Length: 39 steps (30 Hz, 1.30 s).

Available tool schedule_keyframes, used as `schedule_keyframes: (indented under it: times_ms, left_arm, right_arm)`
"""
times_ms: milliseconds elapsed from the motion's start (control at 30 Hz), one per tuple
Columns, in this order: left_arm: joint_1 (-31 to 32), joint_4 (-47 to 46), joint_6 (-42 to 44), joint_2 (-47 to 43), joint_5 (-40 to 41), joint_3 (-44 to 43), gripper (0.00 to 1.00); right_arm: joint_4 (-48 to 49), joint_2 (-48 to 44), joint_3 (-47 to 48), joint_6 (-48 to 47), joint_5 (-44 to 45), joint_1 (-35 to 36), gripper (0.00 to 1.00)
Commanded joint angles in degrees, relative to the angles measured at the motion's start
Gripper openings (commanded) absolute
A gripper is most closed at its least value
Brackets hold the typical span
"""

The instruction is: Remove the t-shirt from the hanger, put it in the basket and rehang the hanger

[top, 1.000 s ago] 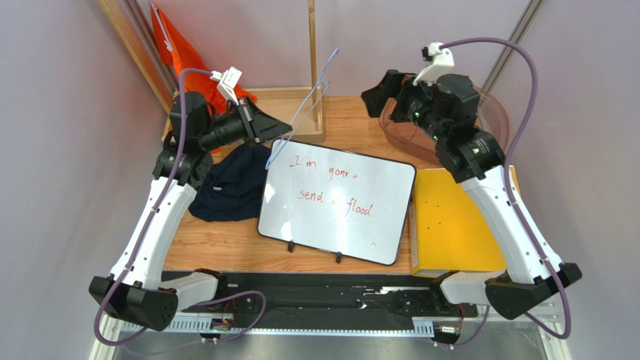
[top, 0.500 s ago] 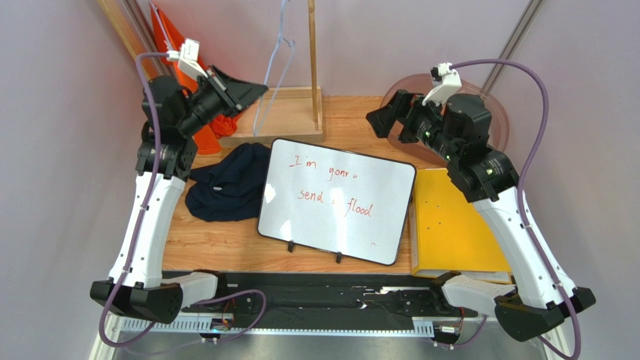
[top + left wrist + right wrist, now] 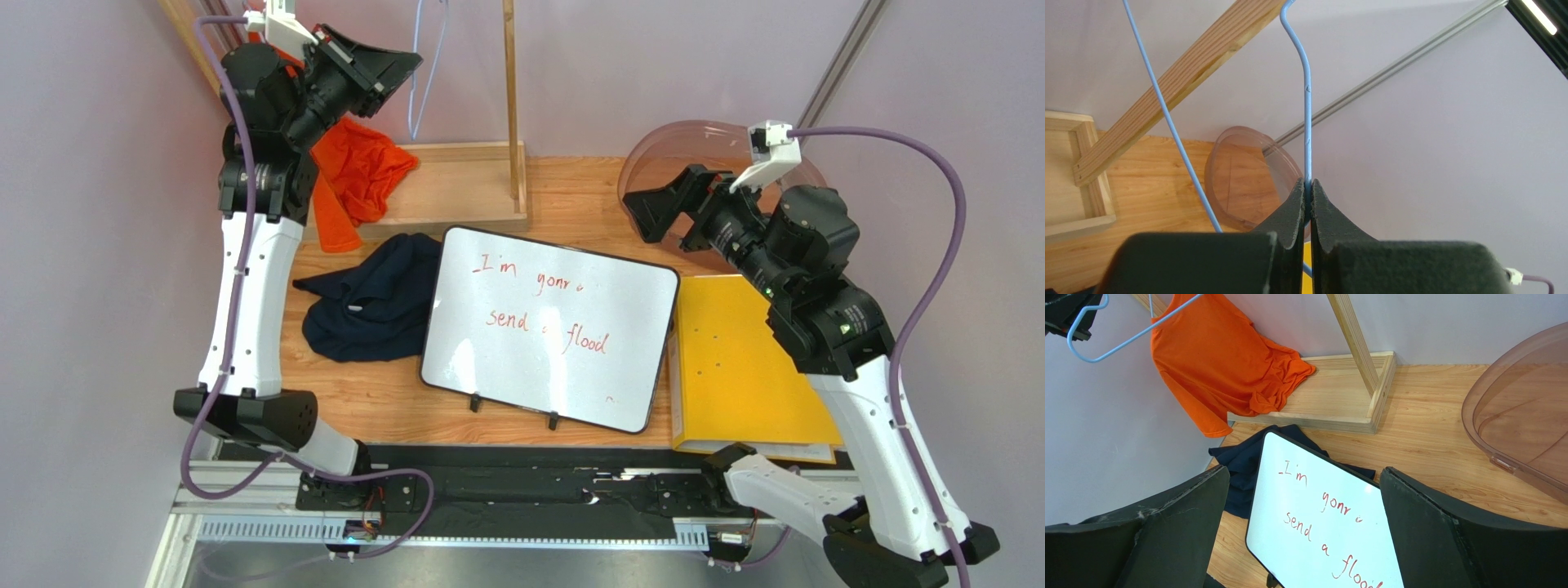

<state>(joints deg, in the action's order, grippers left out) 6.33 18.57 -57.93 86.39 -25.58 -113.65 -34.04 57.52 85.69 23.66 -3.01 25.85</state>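
Near to far:
- Whiteboard (image 3: 552,328) sits mid-table (image 3: 368,392) toward the near edge, with red handwriting on it and two small black feet at its near side.
- A yellow folder (image 3: 736,368) lies flat along the right edge of the table, just beside the whiteboard's right side.
- Navy t-shirt (image 3: 368,306) is crumpled on the table by the left edge. It touches the whiteboard's left side and is off the hanger, well apart from it.
- Right gripper (image 3: 1303,474) hangs over the far-right part of the table, fingers spread wide with nothing between them. Its wrist cam looks down past them at the whiteboard.
- A translucent brown bowl (image 3: 1524,416) is at the far-right corner, just behind the right gripper in the top view.
- Wooden stand (image 3: 460,184) has its base at the far edge, left of centre, with the post going up out of frame.
- An orange t-shirt (image 3: 1223,361) is in the far-left corner, its lower part bunched on the left end of the stand base.
- Left gripper (image 3: 1309,184) is raised high over the far-left corner, fingers pressed together and pinching the wire of the blue hanger (image 3: 1308,122).
- The hanger is bare, with no fabric on it. It is up in the air beside the stand post; I can't tell whether it touches the post.
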Motion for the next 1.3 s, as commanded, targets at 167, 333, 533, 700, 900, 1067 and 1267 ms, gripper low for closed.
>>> schedule_keyframes:
  times_ms: [167, 333, 533, 700, 900, 1067, 1267]
  left_arm:
    - [-0.18, 0.77, -4.56, 7.73, 1.94, -8.34, 0.0]
    - [0.96, 0.68, -4.65, 10.99, 1.59, -11.68, 0.0]
    - [4.3, 1.38, -3.59, 12.75, 3.35, -11.42, 0.0]
    - [5.62, 1.29, -3.68, 14.77, 2.82, -12.13, 0.0]
    - [6.85, 0.06, -3.33, 15.03, 3.17, -10.45, 0.0]
    - [7.21, 0.5, -3.68, 18.11, 1.95, -12.83, 0.0]
    - [7.38, 1.03, -1.84, 18.46, 0.71, -11.78, 0.0]
  right_arm:
    - [-0.06, -2.67, -0.96, -1.51, 2.74, 0.17, 1.0]
    - [-0.23, -3.02, -1.14, -1.51, 2.83, 0.26, 1.0]
    - [-0.06, -3.02, -1.4, -0.9, 2.22, 0.17, 1.0]
    - [0.12, -3.72, -2.02, -0.9, 2.3, 0.17, 1.0]
    - [0.12, -4.25, -2.19, -1.07, 2.56, 0.17, 1.0]
    - [0.38, -4.25, -2.9, -0.99, 2.3, 0.08, 1.0]
    - [0.64, -4.61, -2.81, -0.99, 2.3, 0.17, 1.0]
